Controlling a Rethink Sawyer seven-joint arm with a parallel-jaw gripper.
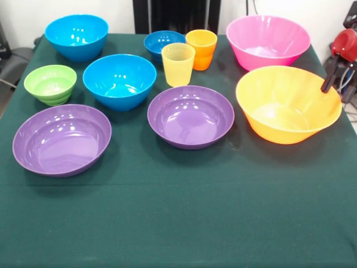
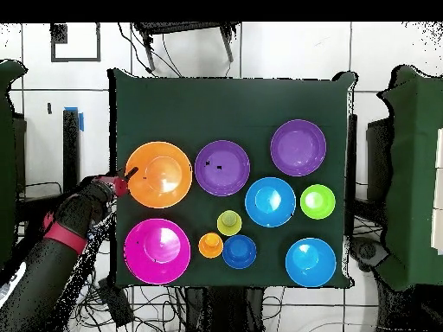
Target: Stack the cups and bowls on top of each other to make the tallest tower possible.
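All cups and bowls stand upright and apart, none on another. The large yellow-orange bowl (image 1: 287,103) (image 2: 160,175) is at the right in the front view. My gripper (image 1: 330,81) (image 2: 130,180) hangs at its outer rim. Behind it is the pink bowl (image 1: 268,42). The yellow cup (image 1: 178,63) and orange cup (image 1: 201,48) stand mid-back, by the small dark blue bowl (image 1: 163,43). Two purple bowls (image 1: 191,116) (image 1: 61,139), two bright blue bowls (image 1: 119,80) (image 1: 76,36) and the green bowl (image 1: 50,84) fill the middle and left.
A dark green cloth (image 1: 178,223) covers the table, with a broad stretch of it in front of the bowls. The red arm (image 1: 345,44) hangs over the table's right edge in the front view, with cables (image 1: 348,84) beside it.
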